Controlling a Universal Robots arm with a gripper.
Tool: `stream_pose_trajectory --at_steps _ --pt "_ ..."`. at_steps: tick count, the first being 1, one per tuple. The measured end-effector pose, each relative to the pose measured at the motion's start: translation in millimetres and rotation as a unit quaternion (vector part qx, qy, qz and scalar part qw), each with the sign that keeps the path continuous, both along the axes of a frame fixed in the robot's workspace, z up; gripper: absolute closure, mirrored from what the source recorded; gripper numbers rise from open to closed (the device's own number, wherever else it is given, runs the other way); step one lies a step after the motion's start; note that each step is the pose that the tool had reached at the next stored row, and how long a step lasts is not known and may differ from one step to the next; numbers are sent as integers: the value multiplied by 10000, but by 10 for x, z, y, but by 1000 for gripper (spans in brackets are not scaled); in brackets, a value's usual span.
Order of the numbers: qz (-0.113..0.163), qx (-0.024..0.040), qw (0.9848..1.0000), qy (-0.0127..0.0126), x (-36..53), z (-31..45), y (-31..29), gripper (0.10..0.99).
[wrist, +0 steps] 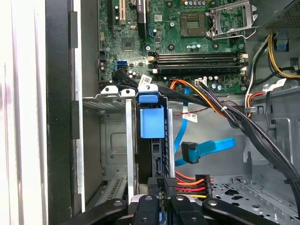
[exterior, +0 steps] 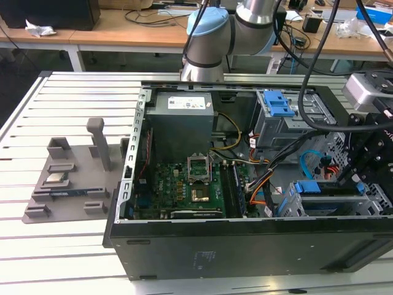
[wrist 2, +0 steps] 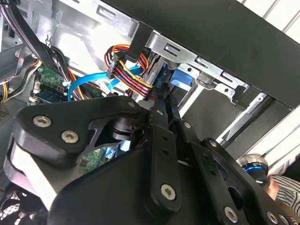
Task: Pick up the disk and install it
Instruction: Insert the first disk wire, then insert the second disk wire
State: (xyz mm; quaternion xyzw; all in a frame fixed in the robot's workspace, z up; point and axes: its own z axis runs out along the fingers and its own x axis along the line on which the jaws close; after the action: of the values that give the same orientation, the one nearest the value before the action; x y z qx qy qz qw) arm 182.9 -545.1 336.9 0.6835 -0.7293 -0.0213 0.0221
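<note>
With the disk [wrist: 152, 154] standing on edge in its bay so the blue rails can slide, my pincer [wrist: 161, 183] is clenched on its end.

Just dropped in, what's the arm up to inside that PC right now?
The arm's pincer is down inside the open computer case, at the drive cage near the front corner. The disk, standing on edge with its blue rail showing, sits in the cage slot, and the pincer is right at its end. Coloured cables lie just beside it.
</note>
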Motion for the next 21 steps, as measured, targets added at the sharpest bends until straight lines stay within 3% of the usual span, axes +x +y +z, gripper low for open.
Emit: stream_pose_trajectory --at_steps 4,5,6,7,9,11,12,13,14,15,16,21 --pt "-1 5 10000 1 -1 -5 -1 910" --pt "-1 1 10000 0 -1 16 -1 847" --pt "-1 2 10000 0 -1 50 2 847" --pt "-1 -1 10000 0 -1 154 23 847" --pt "-1 -5 10000 0 -1 262 62 863" --pt "-1 -12 10000 0 -1 358 80 980" --pt "-1 -16 10000 0 -1 472 90 980" --pt "-1 -17 10000 0 0 479 90 980" --pt "-1 -17 10000 0 -1 487 90 851" --pt "-1 -17 10000 0 -9 486 106 851" --pt "-1 -17 10000 0 -28 482 132 784" --pt "0 -18 10000 0 -188 438 245 784"
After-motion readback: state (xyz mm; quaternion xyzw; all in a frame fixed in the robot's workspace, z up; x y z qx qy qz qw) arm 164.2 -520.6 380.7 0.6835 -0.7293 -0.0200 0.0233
